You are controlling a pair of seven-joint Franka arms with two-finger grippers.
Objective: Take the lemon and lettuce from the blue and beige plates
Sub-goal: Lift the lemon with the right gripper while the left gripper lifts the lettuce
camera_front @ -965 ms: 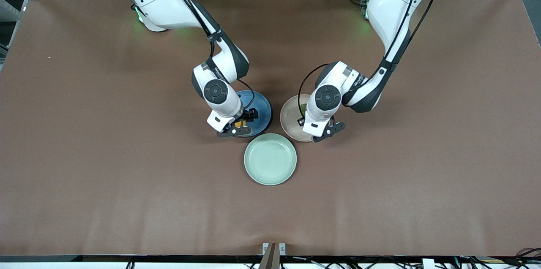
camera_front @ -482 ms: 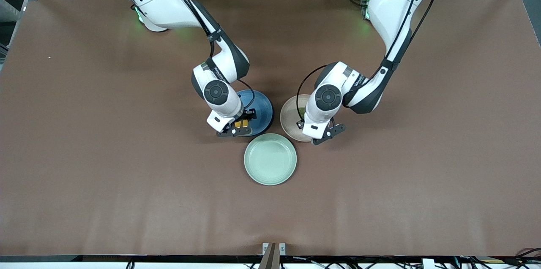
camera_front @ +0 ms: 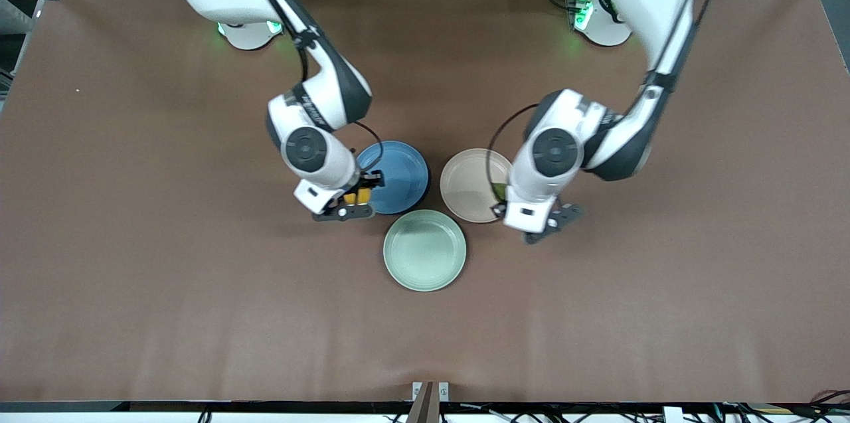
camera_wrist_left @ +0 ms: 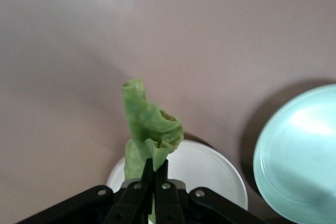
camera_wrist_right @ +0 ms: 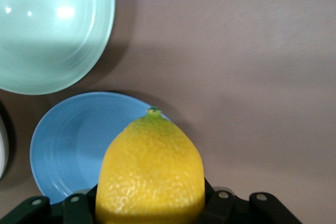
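**Both items gripped and off their plates**

Right gripper (camera_front: 355,200) is clamped on the small oval yellow dimpled lemon (camera_wrist_right: 150,171), up over the 8 o'clock rim of the round matte blue plate (camera_front: 397,174). Left gripper (camera_front: 503,204) is pinched tight on the wrinkled green lettuce leaf (camera_wrist_left: 148,132), over the 4 o'clock edge of the pale beige plate (camera_front: 468,184).

Handling, my read: lemon is firm, fairly heavy, rounded, so it could roll in the jaws; grip across its widest part. Lettuce is light, floppy, tears easily; pinch the folded thick part w/ gentle force. Mint-green plate (camera_front: 425,250) sits at 6 o'clock of both.
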